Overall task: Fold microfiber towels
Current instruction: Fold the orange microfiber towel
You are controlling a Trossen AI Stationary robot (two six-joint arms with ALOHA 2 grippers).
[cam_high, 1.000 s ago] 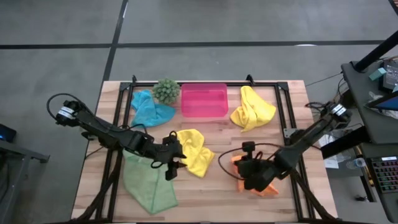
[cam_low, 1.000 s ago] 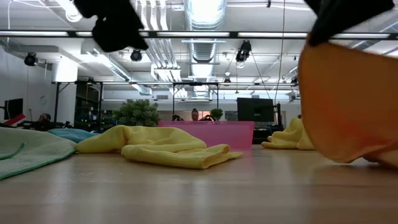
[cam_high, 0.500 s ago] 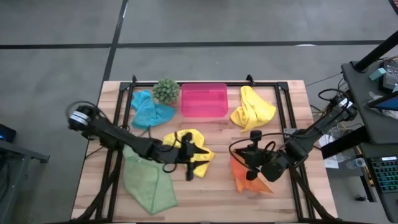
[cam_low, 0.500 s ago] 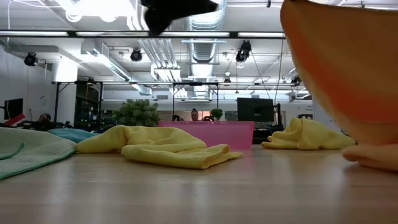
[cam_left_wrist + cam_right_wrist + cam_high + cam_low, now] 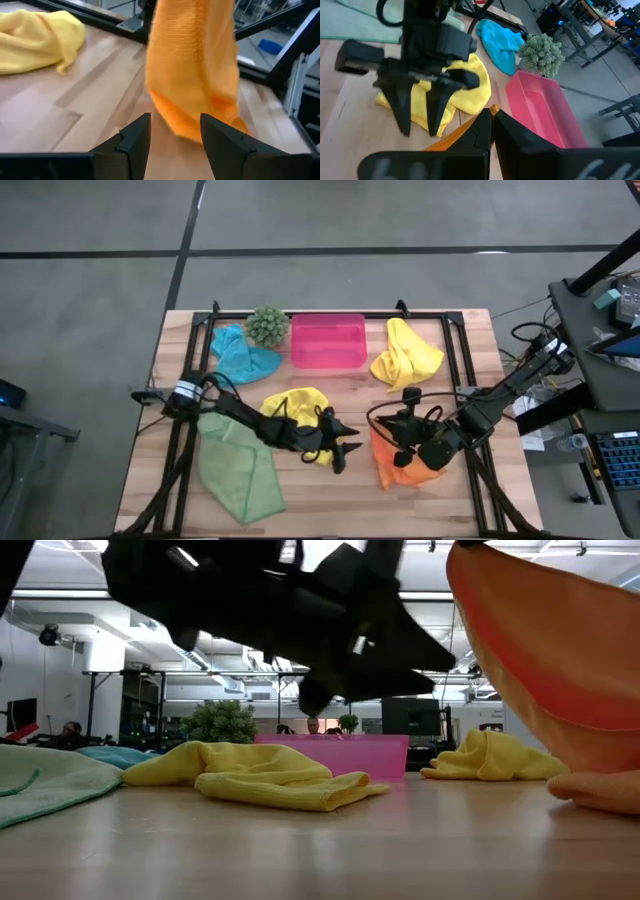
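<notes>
From above, the right gripper [image 5: 405, 448] holds the orange towel [image 5: 395, 465] lifted off the table [image 5: 440, 370], fingers pinched shut on a corner, while the left gripper [image 5: 345, 452] reaches toward it. The left wrist view shows its fingers [image 5: 135, 137] parted and empty just before the hanging cloth. It probably needs a free corner next, so the fold can begin.

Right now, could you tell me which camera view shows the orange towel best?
The left wrist view: the orange towel hangs close in front, its lower end on the table. The high view has it partly under the right claw; the low view cuts it at the edge; the right wrist view shows only a sliver.
</notes>
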